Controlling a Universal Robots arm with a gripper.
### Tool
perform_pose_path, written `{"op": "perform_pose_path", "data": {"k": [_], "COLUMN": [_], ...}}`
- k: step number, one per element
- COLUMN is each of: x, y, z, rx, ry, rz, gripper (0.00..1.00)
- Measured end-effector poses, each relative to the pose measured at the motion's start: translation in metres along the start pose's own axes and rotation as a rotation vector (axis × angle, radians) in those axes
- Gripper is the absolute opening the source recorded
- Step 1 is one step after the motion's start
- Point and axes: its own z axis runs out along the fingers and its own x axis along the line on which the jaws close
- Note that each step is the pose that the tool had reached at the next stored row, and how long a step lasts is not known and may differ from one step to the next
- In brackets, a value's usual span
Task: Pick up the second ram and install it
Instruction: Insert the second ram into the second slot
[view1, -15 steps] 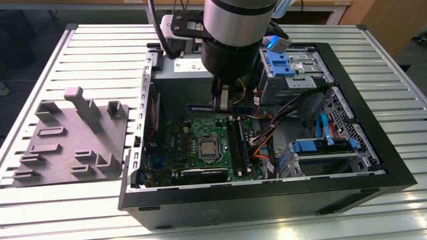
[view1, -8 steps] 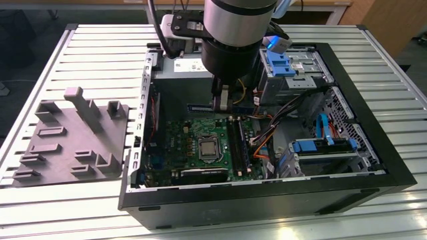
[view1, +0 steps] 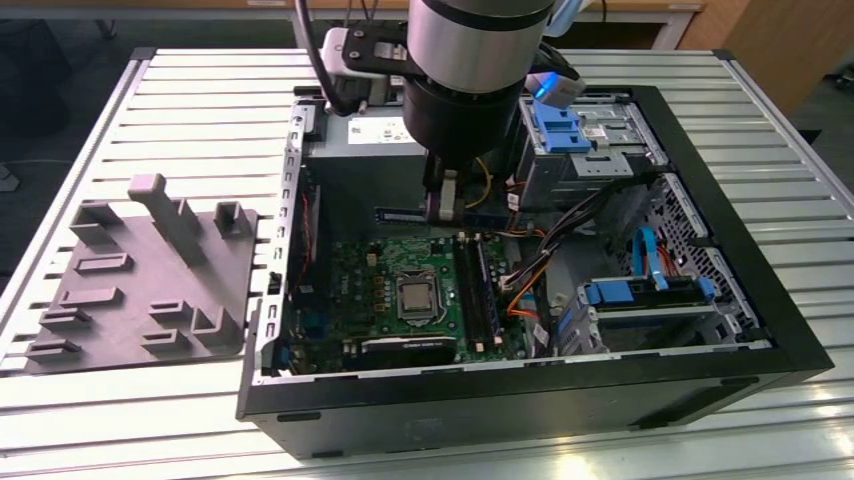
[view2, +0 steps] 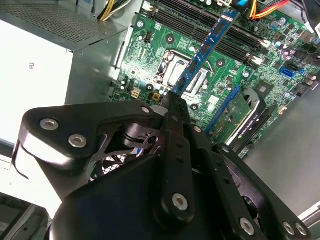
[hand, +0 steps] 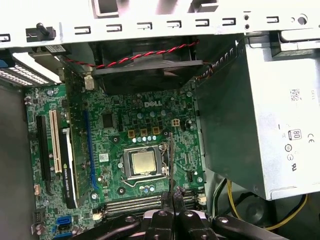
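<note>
My gripper (view1: 443, 208) is shut on the second ram (view1: 461, 214), a slim blue-green stick held level above the motherboard (view1: 360, 300) inside the open computer case. In the second wrist view the ram (view2: 205, 47) juts out from the gripper (view2: 175, 100) over the processor socket (view2: 172, 70). The first wrist view shows the stick edge-on (hand: 170, 160) rising from the gripper (hand: 173, 195). The long black memory slots (view1: 475, 285) lie below the stick, towards the exterior view's right of the socket (view1: 416, 297).
The grey power supply (view1: 360, 165) stands close behind the gripper. Cables (view1: 534, 270) and drive bays with blue clips (view1: 561, 125) fill the case's right side. A graphics card (view1: 400, 350) lies near the front. A grey moulded tray (view1: 147, 280) rests on the slatted table (view1: 200, 90).
</note>
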Motion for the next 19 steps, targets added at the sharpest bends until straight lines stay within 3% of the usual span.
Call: {"op": "perform_pose_path", "data": {"k": [19], "x": [0.0000], "y": [-0.0001], "z": [0.0000], "rx": [0.0115], "ry": [-0.0061], "rz": [0.099], "gripper": [0.12]}}
